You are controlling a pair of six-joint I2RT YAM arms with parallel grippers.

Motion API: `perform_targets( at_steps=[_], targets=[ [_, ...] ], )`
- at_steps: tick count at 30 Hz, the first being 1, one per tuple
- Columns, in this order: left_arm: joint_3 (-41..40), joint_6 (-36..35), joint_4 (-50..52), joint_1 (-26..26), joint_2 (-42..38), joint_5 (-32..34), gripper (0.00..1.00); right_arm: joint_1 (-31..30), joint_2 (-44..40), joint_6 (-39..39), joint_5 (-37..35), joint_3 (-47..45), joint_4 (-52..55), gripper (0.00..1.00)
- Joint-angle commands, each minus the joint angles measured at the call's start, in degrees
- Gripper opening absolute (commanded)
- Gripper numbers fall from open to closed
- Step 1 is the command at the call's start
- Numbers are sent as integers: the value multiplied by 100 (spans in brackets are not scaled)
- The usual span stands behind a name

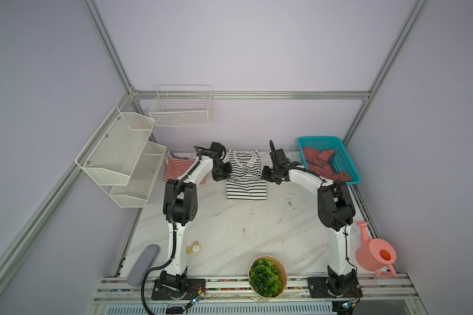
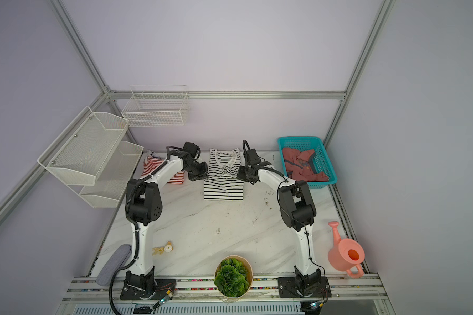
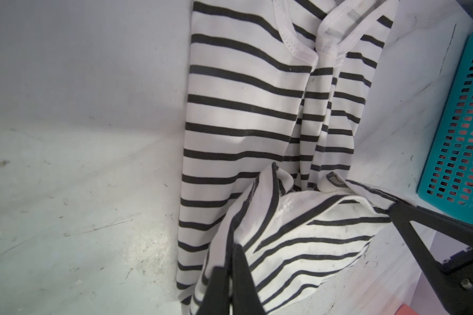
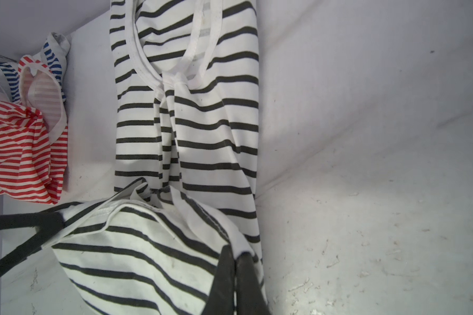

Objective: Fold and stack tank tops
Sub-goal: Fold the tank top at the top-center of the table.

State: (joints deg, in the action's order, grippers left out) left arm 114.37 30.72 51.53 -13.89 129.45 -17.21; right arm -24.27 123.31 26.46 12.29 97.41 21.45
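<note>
- A white mesh shelf [image 1: 115,152] hung on the left wall, with a white wire basket [image 1: 180,109] on the far wall just to its right.
- The red-and-white striped tank top [image 1: 175,169] lay bunched at the far left of the table [image 1: 230,226], partly hidden behind the left arm in both top views.
- The left gripper [image 3: 235,259] had its fingers closed on the left edge of the black-and-white striped tank top [image 1: 246,188], about midway along its length.
- That top lay at the far middle of the table, neckline toward the far wall, near hem flat on the marble; a raised band of its cloth stretched between the two grippers.
- The right gripper [image 4: 234,259] had its fingers clamped on the top's right edge, opposite the left one.
- The dusty-red tank top [image 1: 322,163] sat crumpled inside the teal basket [image 1: 347,166] at the far right corner.
- A pink watering can [image 1: 372,253] stood at the near right edge, well apart from the tops.
</note>
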Motion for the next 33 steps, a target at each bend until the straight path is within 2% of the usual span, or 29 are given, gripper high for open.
perform_targets(
  at_steps=[1,8,11,15,19,22,26,29,33],
  targets=[
    [598,-136,-20,68,80,-92,6,46,243,-52,104,169,-36,0],
    [870,-71,-27,149,406,-104,7,92,562,-37,186,325,-94,0],
    [981,-40,-20,167,523,-114,10,113,642,-1,205,338,-146,0],
    [1001,-5,-20,172,566,-111,21,125,667,24,245,327,-183,0],
    [1050,56,-36,185,468,-9,40,134,583,61,262,318,-233,0],
    [1201,81,-56,200,373,145,48,152,461,126,280,346,-314,11],
    [1530,118,-81,237,349,259,62,192,335,207,248,499,-352,35],
    [1677,182,-73,290,279,266,63,221,237,250,247,595,-352,39],
    [1342,212,-81,286,-112,346,63,220,-116,527,413,221,-742,39]
  ],
)
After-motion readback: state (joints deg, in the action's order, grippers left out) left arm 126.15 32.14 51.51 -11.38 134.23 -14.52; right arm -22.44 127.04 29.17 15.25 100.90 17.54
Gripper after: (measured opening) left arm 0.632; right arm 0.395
